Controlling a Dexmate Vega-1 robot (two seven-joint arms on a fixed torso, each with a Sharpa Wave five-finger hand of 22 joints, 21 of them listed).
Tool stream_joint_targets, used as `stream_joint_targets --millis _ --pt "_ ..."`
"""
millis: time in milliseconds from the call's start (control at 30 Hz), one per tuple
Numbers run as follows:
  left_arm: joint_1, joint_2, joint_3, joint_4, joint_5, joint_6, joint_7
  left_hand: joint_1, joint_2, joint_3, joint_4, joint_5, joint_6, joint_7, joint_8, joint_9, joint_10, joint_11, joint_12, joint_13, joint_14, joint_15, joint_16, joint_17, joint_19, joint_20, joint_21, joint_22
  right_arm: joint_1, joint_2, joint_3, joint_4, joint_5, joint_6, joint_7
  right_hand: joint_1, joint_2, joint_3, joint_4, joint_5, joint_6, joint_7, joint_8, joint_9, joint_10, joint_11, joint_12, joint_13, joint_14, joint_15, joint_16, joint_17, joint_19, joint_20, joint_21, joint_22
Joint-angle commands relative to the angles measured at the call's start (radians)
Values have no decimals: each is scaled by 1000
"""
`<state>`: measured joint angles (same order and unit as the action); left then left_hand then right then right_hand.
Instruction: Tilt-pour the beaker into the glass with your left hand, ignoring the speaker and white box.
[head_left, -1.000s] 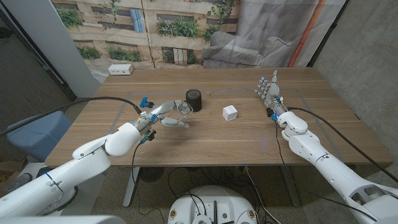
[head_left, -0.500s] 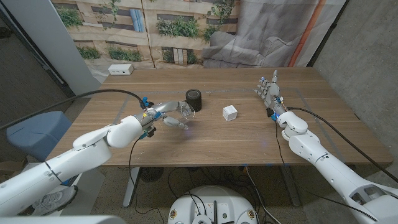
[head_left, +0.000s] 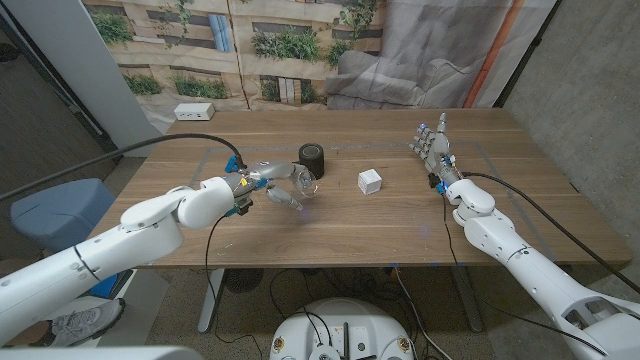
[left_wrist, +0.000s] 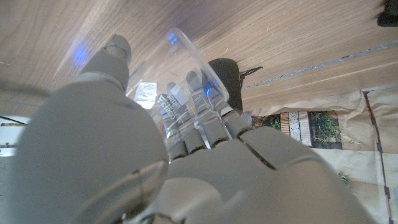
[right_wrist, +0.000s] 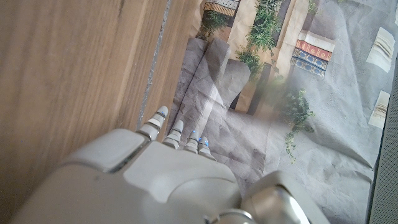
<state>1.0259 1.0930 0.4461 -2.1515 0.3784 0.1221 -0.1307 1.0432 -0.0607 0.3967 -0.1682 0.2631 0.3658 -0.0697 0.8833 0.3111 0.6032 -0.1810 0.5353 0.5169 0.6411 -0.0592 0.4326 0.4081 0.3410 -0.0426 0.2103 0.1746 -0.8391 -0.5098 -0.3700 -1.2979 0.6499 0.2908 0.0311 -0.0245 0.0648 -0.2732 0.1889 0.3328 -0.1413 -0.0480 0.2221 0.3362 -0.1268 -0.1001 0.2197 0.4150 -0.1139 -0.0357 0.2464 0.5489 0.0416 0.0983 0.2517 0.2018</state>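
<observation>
My left hand (head_left: 262, 180) grips a clear beaker (head_left: 300, 184), tipped on its side just in front of the black speaker (head_left: 312, 157). In the left wrist view the beaker (left_wrist: 180, 81), with printed scale marks, lies across the fingers (left_wrist: 205, 118) above the wood. The beaker's rim points toward the speaker. I cannot tell a separate glass apart from the clear beaker at the hand's tip. My right hand (head_left: 432, 148) stands at the table's right side, fingers apart and up, holding nothing.
A small white box (head_left: 370, 181) sits right of the speaker, mid-table. A white power strip (head_left: 194, 112) lies at the far left corner. The wooden table (head_left: 340, 225) shows bare wood along its near side. A printed backdrop hangs behind.
My left hand has turned the beaker a little, in place beside the speaker. The right hand has not moved.
</observation>
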Motion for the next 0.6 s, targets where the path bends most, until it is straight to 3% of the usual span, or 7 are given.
stream_joint_targets --millis 33,133,200,600 --pt "-60 1 48 -39 114 54 -100 -9 149 20 10 11 -4 5 -6 -2 19 -20 -4 6 0 -158 -3 4 -2 -24 -6 2 -1 0 0 -1 0 0 0 3 87 -7 0 6 -5 -1 5 2 -9 3 6 5 -5 -20 3 6 1 6 7 5" --pt "-83 -6 65 -50 145 86 -149 -9 154 23 8 12 -6 8 -8 -5 21 -19 -5 6 0 -157 -6 3 -3 -24 -7 3 0 0 0 -1 0 0 0 3 87 -7 0 6 -5 -1 5 2 -9 3 6 5 -5 -20 3 6 1 6 7 5" --pt "-106 -7 71 -37 132 52 -176 -9 156 24 8 12 -10 9 -10 -7 19 -18 -6 6 -1 -157 -7 3 -4 -25 -7 3 0 0 0 -1 0 0 0 3 87 -7 0 6 -5 -1 5 2 -9 3 6 5 -5 -20 3 6 1 6 7 5" --pt "-169 -44 137 -78 300 126 -300 -10 173 35 6 16 -17 19 -17 -17 15 -11 -14 8 0 -150 -16 1 -9 -20 -8 3 0 0 0 -1 0 0 0 3 87 -7 0 6 -5 -1 5 2 -9 3 6 5 -5 -20 3 6 1 6 7 5"
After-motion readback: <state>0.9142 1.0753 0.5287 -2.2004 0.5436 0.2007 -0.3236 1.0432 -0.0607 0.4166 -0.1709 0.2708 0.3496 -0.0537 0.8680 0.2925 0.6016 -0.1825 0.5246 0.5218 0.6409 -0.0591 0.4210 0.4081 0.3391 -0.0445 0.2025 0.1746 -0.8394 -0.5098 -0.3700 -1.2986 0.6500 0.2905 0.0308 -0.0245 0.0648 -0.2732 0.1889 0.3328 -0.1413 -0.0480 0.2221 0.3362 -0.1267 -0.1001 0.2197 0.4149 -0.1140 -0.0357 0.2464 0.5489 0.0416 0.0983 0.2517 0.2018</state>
